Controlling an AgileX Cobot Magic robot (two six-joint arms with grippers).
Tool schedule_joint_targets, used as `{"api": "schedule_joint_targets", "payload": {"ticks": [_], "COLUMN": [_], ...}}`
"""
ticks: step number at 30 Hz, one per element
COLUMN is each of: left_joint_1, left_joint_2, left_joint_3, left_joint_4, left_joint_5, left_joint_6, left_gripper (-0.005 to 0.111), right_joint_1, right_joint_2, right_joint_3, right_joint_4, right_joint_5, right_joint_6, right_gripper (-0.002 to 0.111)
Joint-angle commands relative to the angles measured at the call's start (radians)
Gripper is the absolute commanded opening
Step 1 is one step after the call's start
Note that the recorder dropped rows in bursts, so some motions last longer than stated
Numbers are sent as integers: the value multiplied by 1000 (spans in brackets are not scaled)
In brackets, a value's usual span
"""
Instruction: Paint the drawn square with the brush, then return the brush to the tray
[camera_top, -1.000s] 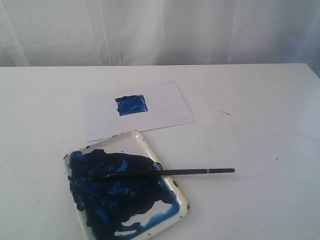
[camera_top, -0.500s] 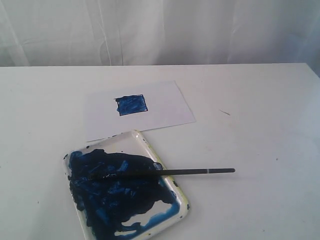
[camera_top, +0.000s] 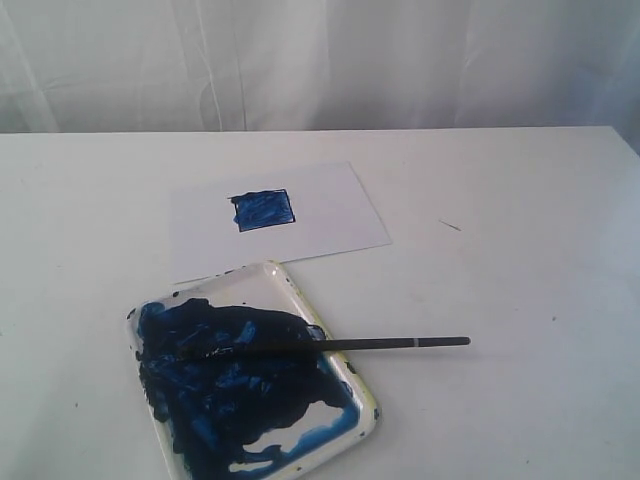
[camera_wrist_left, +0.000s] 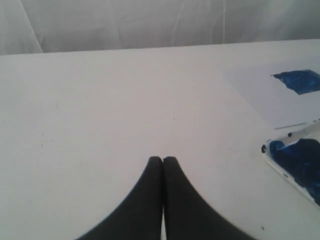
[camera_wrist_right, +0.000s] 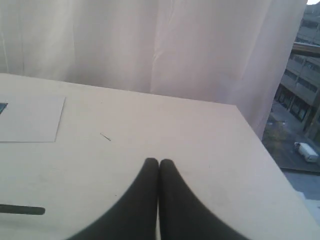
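- One tray (camera_top: 292, 285) was there
- One brush (camera_top: 400, 343)
- One sheet of paper (camera_top: 340, 215), and on it one drawn square (camera_top: 263, 210)
- Two grippers were seen — left gripper (camera_wrist_left: 162, 160) and right gripper (camera_wrist_right: 159, 162)
- One table (camera_top: 520, 250)

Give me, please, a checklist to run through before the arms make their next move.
1. The black-outlined drawn square is filled in blue: ok.
2. The long thin black brush lies on the rounded white paint-smeared tray: ok, bristle end in it, handle jutting past the rim.
3. The left gripper is shut and empty: ok.
4. The right gripper is shut and empty: ok.
5. The white paper sheet lies clear of the tray: cannot tell, edges look very close.
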Motion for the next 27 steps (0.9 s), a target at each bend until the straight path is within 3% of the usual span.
{"api": "schedule_joint_targets", "payload": {"ticks": [1, 27], "left_joint_1": [-4, -4], "left_joint_2": [-5, -5], "left_joint_3": [5, 5], "left_joint_4": [3, -3], "left_joint_5": [74, 92], "left_joint_6": [-1, -8], "left_gripper": [0, 0], "right_joint_1": [1, 1], "right_joint_2": [-4, -4], "right_joint_3": [4, 4], "right_joint_4": [2, -16], "right_joint_5": [9, 10], "right_joint_6": [106, 92], "right_gripper": [0, 0]}}
